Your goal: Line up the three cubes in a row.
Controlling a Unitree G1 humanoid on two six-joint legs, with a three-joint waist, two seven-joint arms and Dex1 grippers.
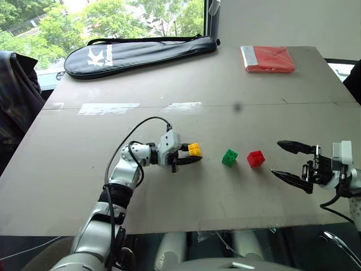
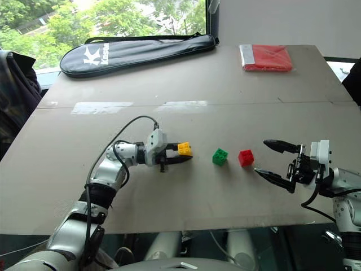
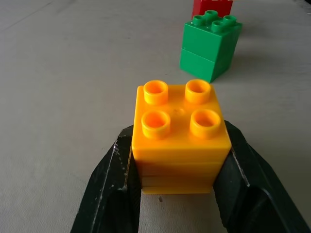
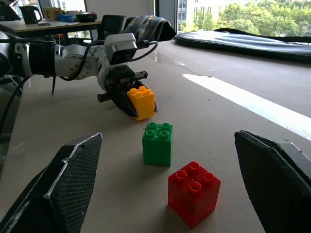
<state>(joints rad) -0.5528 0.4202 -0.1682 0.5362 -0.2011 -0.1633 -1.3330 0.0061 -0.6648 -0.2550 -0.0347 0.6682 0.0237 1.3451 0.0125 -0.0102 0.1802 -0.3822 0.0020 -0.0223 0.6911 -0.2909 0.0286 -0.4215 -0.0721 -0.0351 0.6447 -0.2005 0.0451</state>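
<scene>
Centre-left of the frame, the left gripper (image 1: 188, 156) clamps the yellow cube (image 1: 194, 149); the green cube (image 1: 229, 157) and red cube (image 1: 255, 158) sit just right. At right, the right gripper (image 1: 292, 162) gapes empty. A skewed set-down could nudge green askew.

Silver-grey jointed arms with black bands; a black cable loops along the left one. Each hand (image 1: 188, 155) (image 1: 292, 161) has a white camera block and two black, tapered fingers (image 4: 65, 174).
</scene>
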